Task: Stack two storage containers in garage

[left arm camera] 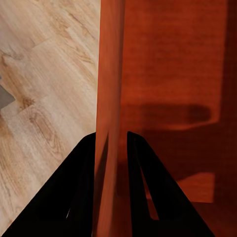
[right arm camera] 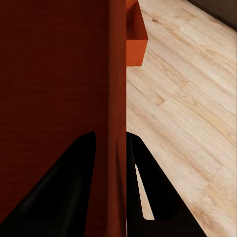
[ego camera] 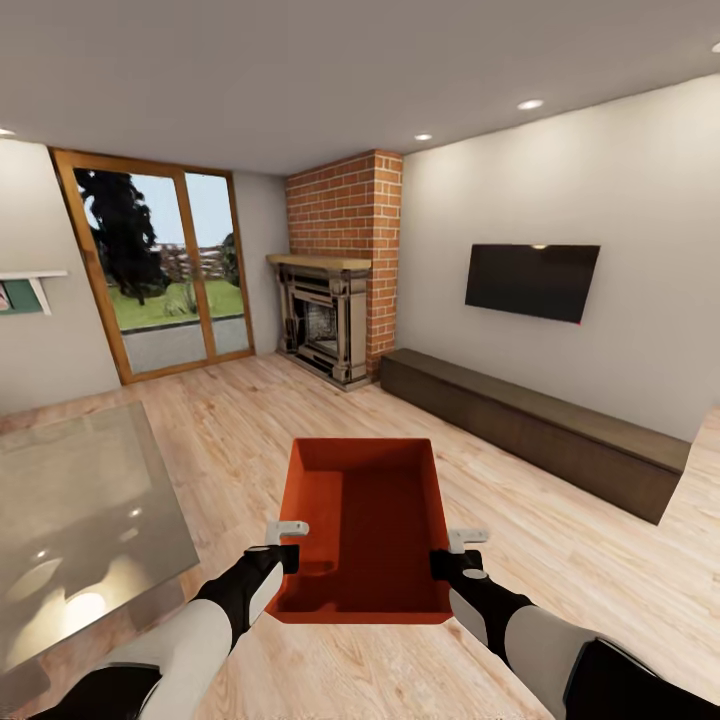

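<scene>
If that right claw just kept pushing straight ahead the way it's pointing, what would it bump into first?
The right claw already clamps the wall of the red bin, so it would slide down along it. Beyond lies the wood floor, probably the first thing hit; depth is unclear.

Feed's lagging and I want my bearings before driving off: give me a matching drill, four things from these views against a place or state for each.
Things:
1. carried storage container
2. second storage container
3. black TV
4. left claw

Places or states:
A. mounted on the wall above the long dark cabinet
B. down on the wood plank floor, beyond the carried one
C. lifted in front of the robot, open top up
D. shut on a thin orange-red side wall

Pairs: 1-C, 2-B, 3-A, 4-D
</scene>
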